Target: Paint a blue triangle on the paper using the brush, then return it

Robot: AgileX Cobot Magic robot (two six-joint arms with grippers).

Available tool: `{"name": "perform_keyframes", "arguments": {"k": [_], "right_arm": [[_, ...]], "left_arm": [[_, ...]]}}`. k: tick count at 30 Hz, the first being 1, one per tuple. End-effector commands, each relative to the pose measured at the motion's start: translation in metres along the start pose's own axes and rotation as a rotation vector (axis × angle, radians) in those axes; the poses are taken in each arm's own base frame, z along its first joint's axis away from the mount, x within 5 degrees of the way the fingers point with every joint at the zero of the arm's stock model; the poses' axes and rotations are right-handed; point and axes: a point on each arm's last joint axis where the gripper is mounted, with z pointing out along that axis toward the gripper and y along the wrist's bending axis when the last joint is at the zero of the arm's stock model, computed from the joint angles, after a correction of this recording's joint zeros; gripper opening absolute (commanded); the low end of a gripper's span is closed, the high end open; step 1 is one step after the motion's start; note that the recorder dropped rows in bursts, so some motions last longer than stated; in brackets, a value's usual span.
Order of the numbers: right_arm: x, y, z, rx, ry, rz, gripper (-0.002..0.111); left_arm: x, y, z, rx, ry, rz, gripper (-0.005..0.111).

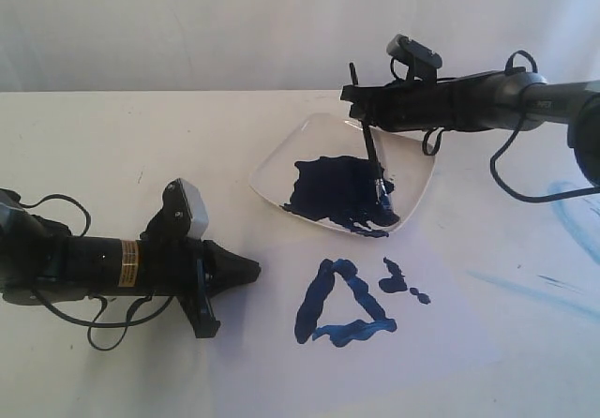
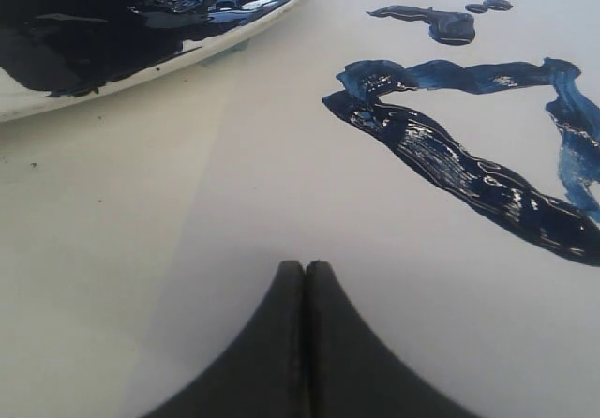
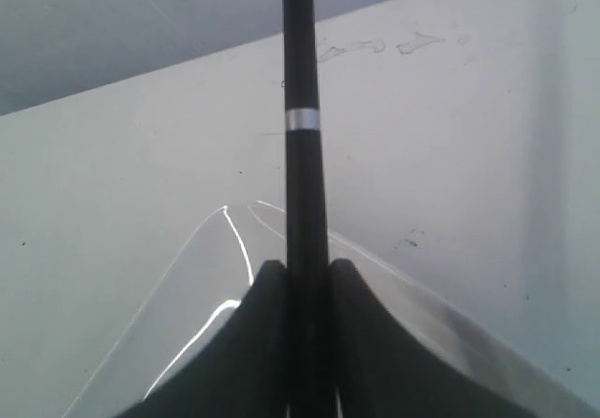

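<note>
A blue triangle (image 1: 314,307) of thick dark strokes lies on the pale paper (image 1: 450,352), just in front of a white square dish (image 1: 274,167) holding dark blue paint. My right gripper (image 1: 362,109) hangs over the dish's far side, shut on the black brush (image 1: 373,156). The brush slants down, its bristle end resting in the dish's paint. In the right wrist view the brush (image 3: 300,109) with its white band rises from between the jaws of that gripper (image 3: 305,268). My left gripper (image 1: 255,270) lies low on the table left of the triangle (image 2: 450,165), shut and empty (image 2: 305,266).
Small dark blue blobs (image 1: 403,282) sit on the paper to the right of the triangle's top. Pale blue smears (image 1: 572,216) mark the table at the right. Black cables trail from both arms. The dish's rim (image 2: 94,90) lies close ahead of the left gripper.
</note>
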Motion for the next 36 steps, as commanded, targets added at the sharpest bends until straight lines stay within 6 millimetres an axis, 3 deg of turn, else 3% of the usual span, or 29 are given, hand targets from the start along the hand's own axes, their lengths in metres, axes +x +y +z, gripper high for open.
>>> {"name": "perform_keyframes", "arguments": {"k": [1,6,14,21,26,29,31,34,35,36], "right_arm": [[-0.002,-0.004,-0.001,-0.001,-0.006,0.003,0.000],[0.005,-0.010,0.004,0.006,0.010,0.009,0.004],[0.009,-0.011,0.007,-0.007,0.015,0.036,0.034],[0.001,0.003,0.002,-0.107,0.022,0.044,0.039],[-0.020,0.021,-0.016,-0.120,0.001,-0.051,0.039],[-0.047,0.029,-0.046,-0.084,-0.016,-0.123,0.039],[-0.063,0.019,-0.071,-0.026,0.021,-0.176,0.034],[-0.078,-0.006,-0.118,0.041,0.129,-0.214,0.014],[-0.083,-0.018,-0.144,0.052,0.138,-0.201,0.003],[-0.087,-0.026,-0.168,0.070,0.117,-0.196,0.000]], "left_arm": [[0.000,-0.001,-0.001,0.003,0.005,0.001,0.000],[0.000,-0.001,-0.001,0.003,0.005,0.001,0.000],[0.000,-0.001,-0.001,0.003,0.005,0.001,0.000],[0.000,-0.001,-0.001,0.004,0.002,0.001,0.000],[-0.003,-0.002,-0.001,0.012,-0.022,0.002,0.000],[-0.013,-0.002,-0.004,0.005,-0.061,0.022,0.000],[-0.026,0.003,-0.014,-0.025,-0.086,0.066,0.000],[-0.050,0.013,-0.037,-0.097,-0.143,0.117,0.000],[-0.060,0.018,-0.052,-0.145,-0.169,0.121,0.000],[-0.068,0.023,-0.069,-0.205,-0.194,0.116,0.000]]}}
